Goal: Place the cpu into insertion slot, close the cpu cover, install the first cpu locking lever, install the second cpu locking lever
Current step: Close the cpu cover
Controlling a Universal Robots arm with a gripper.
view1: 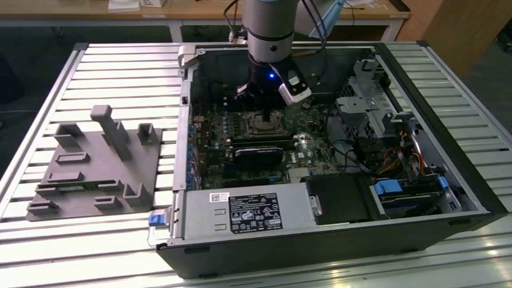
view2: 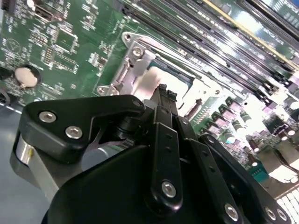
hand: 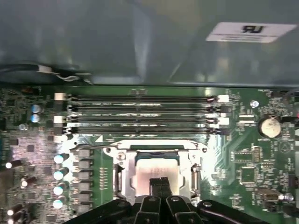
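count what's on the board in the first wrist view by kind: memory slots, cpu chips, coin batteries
memory slots: 4
cpu chip: 1
coin battery: 1
total: 6

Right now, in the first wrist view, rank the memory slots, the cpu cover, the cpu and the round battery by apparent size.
1. memory slots, the widest band.
2. cpu cover, framing the cpu.
3. cpu, partly hidden by the gripper.
4. round battery, clearly smallest.
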